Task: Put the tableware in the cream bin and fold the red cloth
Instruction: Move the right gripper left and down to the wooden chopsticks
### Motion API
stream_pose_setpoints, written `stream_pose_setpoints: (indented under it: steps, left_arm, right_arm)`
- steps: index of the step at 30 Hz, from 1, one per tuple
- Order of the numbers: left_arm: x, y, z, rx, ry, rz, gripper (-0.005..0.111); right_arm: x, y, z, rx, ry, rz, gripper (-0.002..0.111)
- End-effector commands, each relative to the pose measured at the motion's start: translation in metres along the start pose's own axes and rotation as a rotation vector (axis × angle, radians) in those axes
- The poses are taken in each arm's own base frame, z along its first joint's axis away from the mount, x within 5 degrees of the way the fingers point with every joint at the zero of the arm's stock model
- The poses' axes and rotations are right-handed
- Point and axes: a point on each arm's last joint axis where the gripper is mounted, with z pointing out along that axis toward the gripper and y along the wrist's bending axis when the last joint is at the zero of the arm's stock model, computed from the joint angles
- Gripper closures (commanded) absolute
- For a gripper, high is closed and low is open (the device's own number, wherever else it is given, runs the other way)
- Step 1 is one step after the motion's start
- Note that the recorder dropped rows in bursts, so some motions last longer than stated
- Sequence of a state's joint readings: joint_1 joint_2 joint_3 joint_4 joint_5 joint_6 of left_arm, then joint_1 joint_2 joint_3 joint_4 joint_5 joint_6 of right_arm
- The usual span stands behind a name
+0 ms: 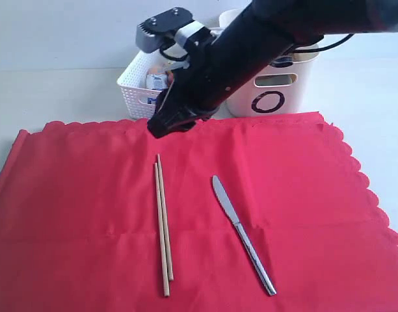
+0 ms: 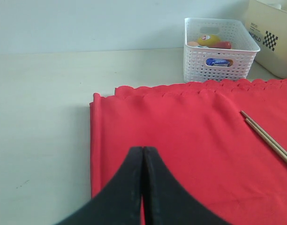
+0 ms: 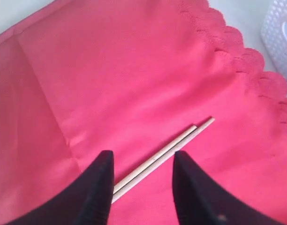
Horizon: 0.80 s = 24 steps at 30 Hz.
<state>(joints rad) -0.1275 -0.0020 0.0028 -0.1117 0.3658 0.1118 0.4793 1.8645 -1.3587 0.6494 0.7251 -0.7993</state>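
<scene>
The red cloth [image 1: 88,214] lies spread flat over the table, scalloped edge at the right. On it rest two wooden chopsticks [image 1: 163,221] side by side and a steel knife [image 1: 241,234]. My right gripper [image 1: 168,123] reaches in from the upper right and hangs above the cloth's far edge. In the right wrist view it [image 3: 141,154] is open, with the chopsticks [image 3: 171,150] on the cloth beyond its fingers. My left gripper [image 2: 142,149] is shut and empty above the cloth's [image 2: 190,131] left edge. The cream bin [image 1: 277,91] stands behind the cloth.
A white lattice basket [image 1: 137,91] holding small food items stands left of the cream bin, behind the cloth. The left wrist view shows the basket [image 2: 218,51], the cream bin [image 2: 275,37] and bare pale table [image 2: 40,117] left of the cloth.
</scene>
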Motion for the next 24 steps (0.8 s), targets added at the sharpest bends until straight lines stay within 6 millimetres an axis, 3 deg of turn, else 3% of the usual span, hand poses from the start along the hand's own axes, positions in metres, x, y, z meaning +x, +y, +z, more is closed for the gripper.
stream_pose_setpoints:
  steps: [1, 14, 18, 24]
  left_arm:
    - [-0.002, 0.0, 0.0, 0.003, -0.011, -0.002, 0.107]
    - [-0.002, 0.0, 0.0, 0.003, -0.011, -0.002, 0.107]
    - [-0.002, 0.0, 0.0, 0.003, -0.011, -0.002, 0.107]
    - [-0.002, 0.0, 0.0, 0.003, -0.011, -0.002, 0.107]
  right_arm:
    - [-0.005, 0.026, 0.006, 0.039, 0.041, -0.037, 0.068]
    - [-0.006, 0.074, 0.025, 0.165, 0.118, -0.056, 0.068]
    - [-0.003, 0.071, 0.032, 0.172, 0.134, -0.029, 0.068]
    - [0.01, 0.062, 0.062, 0.189, 0.203, 0.013, 0.068]
